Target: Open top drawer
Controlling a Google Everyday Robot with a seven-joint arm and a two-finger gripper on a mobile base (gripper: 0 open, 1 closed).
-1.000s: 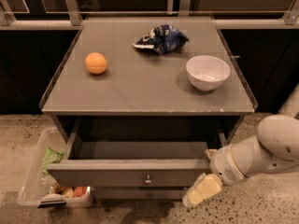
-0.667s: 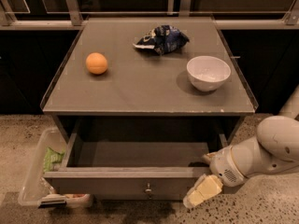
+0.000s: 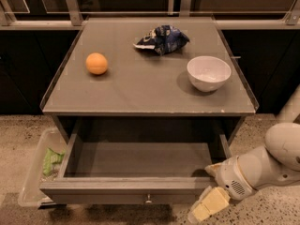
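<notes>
The top drawer [image 3: 140,159] stands pulled far out from under the grey table top. Its plain grey box is empty inside. Its front panel [image 3: 122,191] runs along the bottom of the view, with one small round metal knob [image 3: 148,200] at centre. My gripper [image 3: 207,203] is at the drawer's front right corner, beside the panel and right of the knob. One pale yellow finger [image 3: 210,204] points down and to the left. The white arm [image 3: 262,165] reaches in from the right edge.
On the grey table top [image 3: 140,88] lie an orange [image 3: 96,63], a crumpled blue chip bag [image 3: 161,38] and a white bowl [image 3: 208,72]. A clear plastic bin [image 3: 33,182] with a green packet [image 3: 51,159] stands on the floor left of the drawer. Dark cabinets stand behind.
The drawer has slid further out toward the camera, and its front panel now hides the lower drawer fronts. The gripper and arm have stayed at the drawer's right front corner.
</notes>
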